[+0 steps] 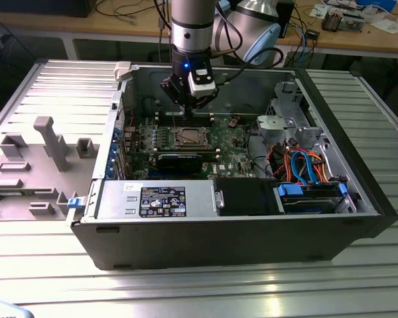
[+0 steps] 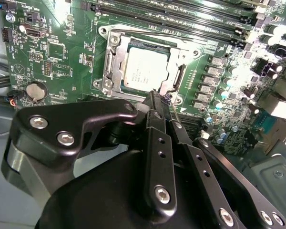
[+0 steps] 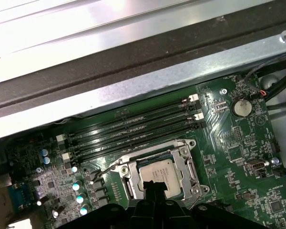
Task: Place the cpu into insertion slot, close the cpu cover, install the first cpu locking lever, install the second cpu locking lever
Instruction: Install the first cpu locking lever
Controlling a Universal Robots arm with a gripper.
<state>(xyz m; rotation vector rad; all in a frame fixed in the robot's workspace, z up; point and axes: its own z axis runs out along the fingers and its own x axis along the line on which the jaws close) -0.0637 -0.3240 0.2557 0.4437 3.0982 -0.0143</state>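
With the cpu (image 2: pixel 145 70) already seated in the insertion slot (image 2: pixel 115 45) under the cpu cover (image 2: pixel 178 76), the gripper (image 2: pixel 155 98), fingers together on nothing, hovers just above the socket's edge; press a lever straight down, avoiding the memory slots (image 3: pixel 133 129).

Silver cpu (image 2: pixel 145 70) sits flat in insertion slot (image 2: pixel 115 57), cpu cover (image 2: pixel 178 67) closed.

No legible print on the cpu (image 2: pixel 145 71) or boards
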